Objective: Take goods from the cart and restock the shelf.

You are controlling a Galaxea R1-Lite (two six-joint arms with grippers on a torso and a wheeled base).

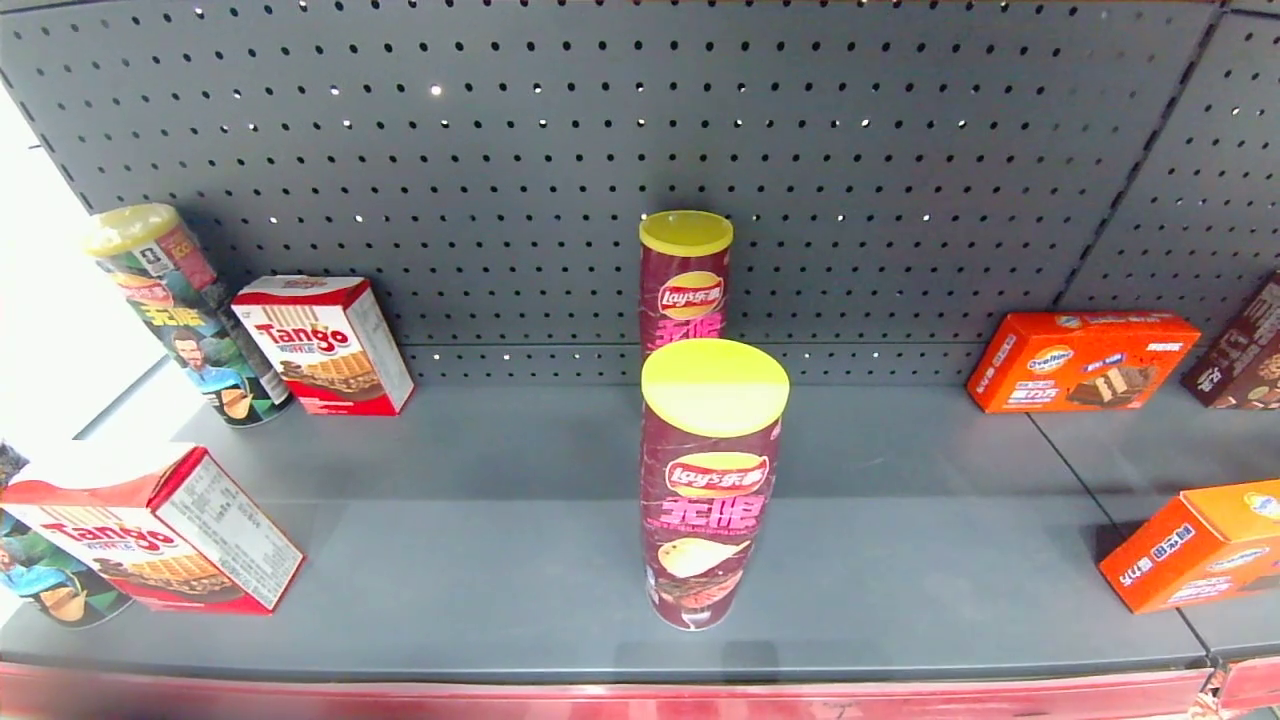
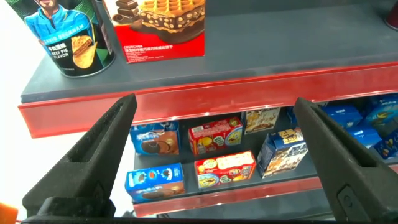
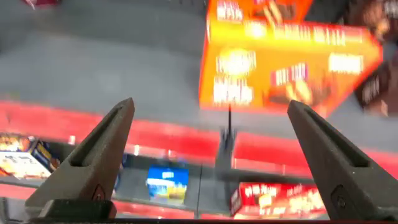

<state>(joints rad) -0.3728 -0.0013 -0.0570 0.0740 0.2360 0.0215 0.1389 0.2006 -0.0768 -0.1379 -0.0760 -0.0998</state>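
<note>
Grey shelf boards [image 1: 900, 560] backed by a perforated panel [image 1: 500, 150] hold a thin spread of goods. In the middle a maroon chip can [image 1: 708, 490] with a yellow lid stands upright near the front edge, and a second maroon can [image 1: 685, 285] stands behind it, against the panel. To the left are a green can [image 1: 180, 310] and a red wafer box [image 1: 325, 345] at the back, with another wafer box [image 1: 160, 545] lying at an angle near the front. To the right an orange box [image 1: 1080, 360] sits at the back and a second orange box [image 1: 1195, 545] near the front. The left gripper [image 2: 214, 102] hangs in front of the shelf's red front lip [image 2: 74, 112], below the front wafer box, with its fingers spread wide and nothing between them. The right gripper [image 3: 211, 104] is likewise splayed and empty, low before the lip and facing the front orange box. With both grippers free and the cans standing steady, the work looks to be between placements: one item is set down and no new one is in hand. The next move calls for drawing both arms clear of the lip and going to the cart for another item. That item then belongs in the wide bare stretch on either side of the cans, set down without knocking the tall front can.
</note>
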